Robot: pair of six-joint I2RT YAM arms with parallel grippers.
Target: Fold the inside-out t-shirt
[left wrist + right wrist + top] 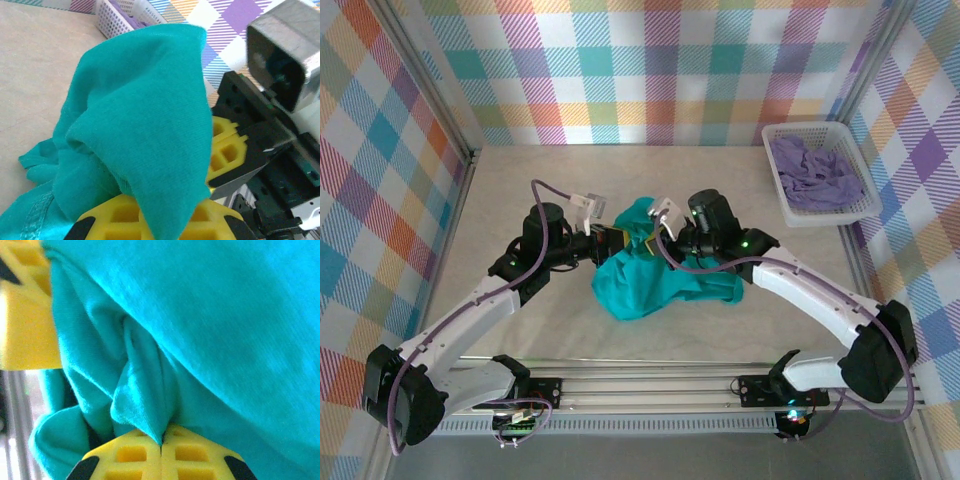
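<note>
**Two grippers pinched shut on one bunched shirt**

*Top external view.* The left gripper (pixel 612 240) and the right gripper (pixel 656 246) meet nearly tip to tip above the table (pixel 520 190). The inside-out t-shirt (pixel 665 285) lies as a crumpled teal mass below and between them, most of it beneath the right gripper. Well apart, beyond the right gripper, a basket (pixel 785 205) holds a lavender garment (pixel 812 172), which is no part of the task.

*Left wrist view.* The left gripper's yellow fingers (pixel 112 217) are closed narrow. Teal cloth rises from between them and drapes forward over the tips. The right gripper's fingers (pixel 227 150) sit just beside the drape, on its right.

*Right wrist view.* The right gripper's fingers (pixel 130 455) are pressed together on a thin ridge of fabric, and the rest of the shirt spreads above and ahead of the tips. A yellow finger of the left gripper lies near, at upper left.

*Technique.* The step in hand appears to be a regrasp, made so that the garment can be opened out flat. Both holds are bunched pinches, and it cannot be told whether either sits on a hem, a sleeve or the collar. Done well, the grippers would draw apart slowly and evenly, with the cloth taut but not stretched, so that a single layer spreads between them. A pinch that catches several layers risks leaving the shirt wadded.
</note>
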